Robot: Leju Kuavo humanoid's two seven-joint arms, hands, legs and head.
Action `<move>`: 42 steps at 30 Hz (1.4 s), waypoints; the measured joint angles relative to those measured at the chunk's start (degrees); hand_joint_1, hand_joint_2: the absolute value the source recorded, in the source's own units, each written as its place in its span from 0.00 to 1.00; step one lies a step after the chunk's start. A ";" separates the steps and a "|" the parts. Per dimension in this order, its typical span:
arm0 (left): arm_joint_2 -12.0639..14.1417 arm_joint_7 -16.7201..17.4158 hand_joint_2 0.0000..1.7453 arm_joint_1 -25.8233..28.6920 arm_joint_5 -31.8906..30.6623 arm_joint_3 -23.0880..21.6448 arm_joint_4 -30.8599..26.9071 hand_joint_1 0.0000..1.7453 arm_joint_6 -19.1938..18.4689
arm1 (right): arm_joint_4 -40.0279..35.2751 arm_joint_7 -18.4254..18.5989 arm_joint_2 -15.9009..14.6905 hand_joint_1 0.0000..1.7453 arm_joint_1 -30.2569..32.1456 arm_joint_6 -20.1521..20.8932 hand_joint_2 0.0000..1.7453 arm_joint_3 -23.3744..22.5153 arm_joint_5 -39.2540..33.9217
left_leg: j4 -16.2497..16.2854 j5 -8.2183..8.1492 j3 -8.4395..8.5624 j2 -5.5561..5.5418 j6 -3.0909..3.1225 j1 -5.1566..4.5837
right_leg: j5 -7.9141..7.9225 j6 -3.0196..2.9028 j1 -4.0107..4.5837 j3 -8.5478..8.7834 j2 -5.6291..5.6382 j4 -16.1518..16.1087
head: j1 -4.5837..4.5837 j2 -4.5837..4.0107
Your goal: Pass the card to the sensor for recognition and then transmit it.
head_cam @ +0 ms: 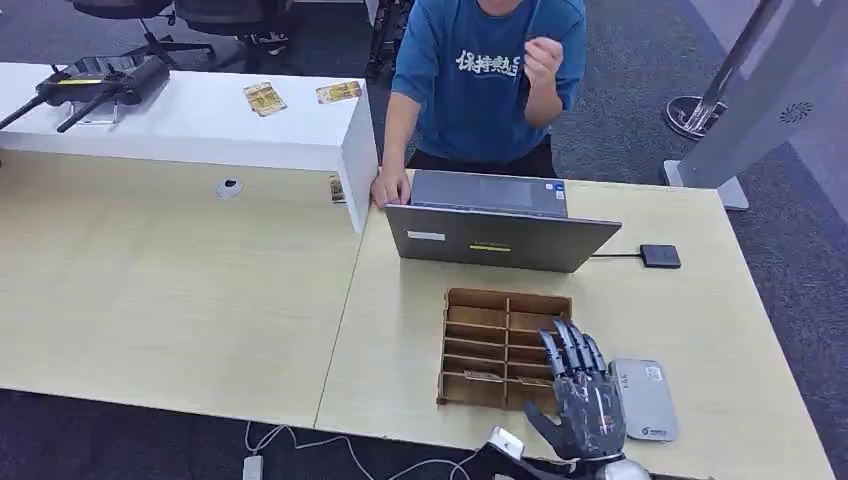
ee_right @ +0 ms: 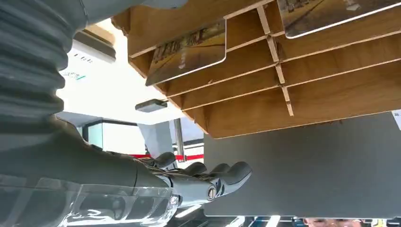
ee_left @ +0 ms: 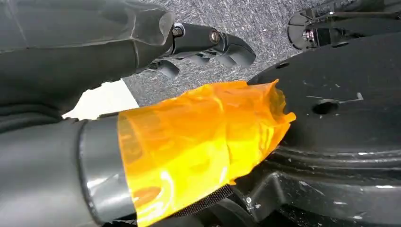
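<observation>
A light wooden table (head_cam: 180,300) is seen from above in the head view. A wooden card rack (head_cam: 505,348), divided into slotted compartments in two columns, is set flat on the table just in front of a grey laptop (head_cam: 497,236), whose lid is raised with its back toward the robot. A card (head_cam: 484,376) is lodged in a near compartment of the left column; in the right wrist view two cards are seen standing in the slots, one (ee_right: 189,53) patterned in brown and gold, the other (ee_right: 331,14) partly cut off by the picture's edge. The right hand (head_cam: 580,395) is held above the near right corner of the rack, fingers extended and slightly apart, nothing gripped; whether the rack is touched cannot be told. In the right wrist view the same fingers (ee_right: 222,177) are seen straight and empty against the laptop's grey lid. A flat grey sensor pad (head_cam: 645,398) lies on the table just beside the hand, on its right. A small black device (head_cam: 660,256) is cabled to the laptop. The left hand (ee_left: 208,45) is seen in the left wrist view with dark fingers extended and nothing in them, a thick grey cylindrical part beside it wrapped in orange tape (ee_left: 198,142). A person in a blue shirt (head_cam: 480,80) is seated behind the laptop, one hand resting on the table. A white bench (head_cam: 200,125) carries two further cards (head_cam: 265,98).
</observation>
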 joint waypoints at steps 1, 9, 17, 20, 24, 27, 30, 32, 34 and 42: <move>0.00 0.00 0.00 0.00 0.00 0.00 0.00 0.00 0.00 | 0.09 -0.15 0.00 0.00 -0.14 0.02 1.00 0.00 -0.04 | 0.00 0.00 0.00 0.00 0.00 0.00 | 0.00 0.00 0.00 0.00 0.00 0.00 | -0.02 0.00; 0.05 0.15 0.00 -0.01 0.22 0.00 0.00 0.00 0.04 | 0.31 0.33 0.00 0.00 -0.34 1.03 1.00 0.00 -0.55 | 0.00 0.00 0.01 0.00 0.00 0.00 | 0.00 0.00 0.00 0.00 0.00 0.00 | 0.00 0.00; -0.20 0.24 0.00 -0.01 0.72 0.00 0.00 0.00 0.33 | 0.24 1.92 0.00 0.00 -0.25 3.67 1.00 0.00 -1.44 | 0.00 0.00 0.01 0.00 0.00 0.00 | 0.00 0.00 0.00 0.00 0.00 0.00 | 0.00 0.00; -0.35 0.37 0.00 0.00 1.18 0.00 0.00 0.00 0.44 | -0.07 3.32 0.00 0.00 -0.10 5.83 1.00 0.00 -1.73 | 0.00 0.00 0.02 0.00 0.00 0.00 | 0.00 0.00 0.00 0.00 0.00 0.00 | 0.00 0.00; -0.68 0.46 0.00 0.01 1.70 0.02 0.00 0.00 0.87 | -1.27 4.28 -0.06 0.00 0.58 7.06 1.00 -0.02 -2.32 | 0.00 0.00 0.01 0.00 0.00 0.00 | 0.00 0.00 0.00 0.00 0.00 0.00 | 0.00 0.00; -0.94 0.46 0.00 0.01 2.03 0.02 0.00 0.00 0.94 | -2.56 4.59 -0.28 0.00 1.28 7.06 1.00 -0.02 -2.58 | 0.01 0.00 0.01 0.00 0.00 0.00 | 0.00 0.00 0.00 0.00 0.00 0.00 | 0.00 0.00; -1.13 0.46 0.00 0.03 2.29 0.02 0.00 0.00 1.03 | -4.08 4.68 -0.52 0.00 2.24 6.97 1.00 -0.09 -2.62 | 0.00 0.00 0.01 0.00 0.00 0.00 | 0.00 0.00 0.00 -0.01 0.00 -0.01 | -0.02 0.00; -1.27 0.46 0.00 0.04 2.42 0.02 0.00 0.00 1.16 | -4.98 4.68 -0.66 0.00 2.83 6.97 1.00 -0.13 -2.69 | 0.00 -0.01 0.01 0.00 0.00 0.00 | 0.00 0.00 0.00 -0.01 0.01 -0.01 | 0.00 0.00; -1.33 0.46 0.00 0.04 2.45 0.04 0.00 0.00 1.18 | -5.68 4.70 -0.79 0.00 3.25 6.97 1.00 -0.15 -2.71 | 0.00 -0.01 0.01 0.00 0.00 0.00 | 0.00 0.00 0.00 -0.02 0.01 -0.01 | 0.00 0.00; -1.48 0.46 0.00 0.04 2.45 0.04 0.00 0.00 1.18 | -6.80 4.70 -0.98 0.00 3.89 6.95 1.00 -0.22 -2.71 | 0.01 0.00 0.02 0.00 0.00 0.00 | 0.00 0.00 0.00 -0.01 0.00 0.00 | 0.00 0.00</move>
